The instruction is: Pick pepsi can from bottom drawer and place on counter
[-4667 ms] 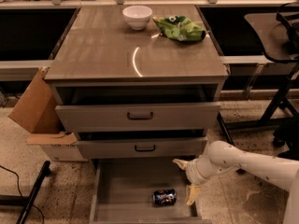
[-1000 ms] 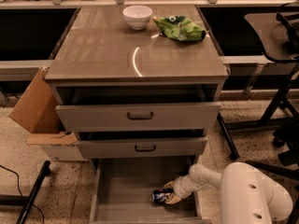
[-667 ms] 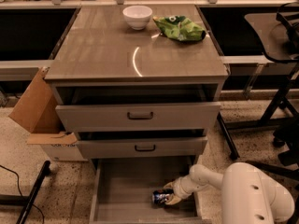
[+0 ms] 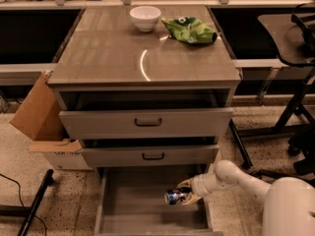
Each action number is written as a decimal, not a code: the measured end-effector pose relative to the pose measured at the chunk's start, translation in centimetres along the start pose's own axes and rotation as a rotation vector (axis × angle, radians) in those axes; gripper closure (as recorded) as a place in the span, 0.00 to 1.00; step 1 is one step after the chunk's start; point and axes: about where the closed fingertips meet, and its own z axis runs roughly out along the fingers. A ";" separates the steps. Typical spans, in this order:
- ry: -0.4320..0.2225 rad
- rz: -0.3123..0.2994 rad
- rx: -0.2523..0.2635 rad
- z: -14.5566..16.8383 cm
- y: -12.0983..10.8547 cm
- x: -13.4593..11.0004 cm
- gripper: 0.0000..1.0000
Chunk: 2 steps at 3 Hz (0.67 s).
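Note:
The pepsi can (image 4: 173, 196), dark blue with a silver end, lies on its side a little above the floor of the open bottom drawer (image 4: 140, 203), near its right wall. My gripper (image 4: 184, 194) reaches in from the right on the white arm and is shut on the can's right end. The counter (image 4: 123, 53) is the glossy wood-grain top of the cabinet, well above the gripper.
A white bowl (image 4: 145, 17) and a green chip bag (image 4: 189, 29) sit at the counter's back. The two upper drawers are pulled out partway above the bottom one. A cardboard box (image 4: 37, 114) stands to the left, and a chair base (image 4: 295, 107) to the right.
The gripper has closed on the can and raised it slightly off the drawer floor. The arm has lifted a little with it.

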 end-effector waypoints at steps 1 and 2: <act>-0.057 -0.095 0.018 -5.4 -2.0 -3.1 1.00; -0.048 -0.205 0.036 -10.8 -3.3 -6.9 1.00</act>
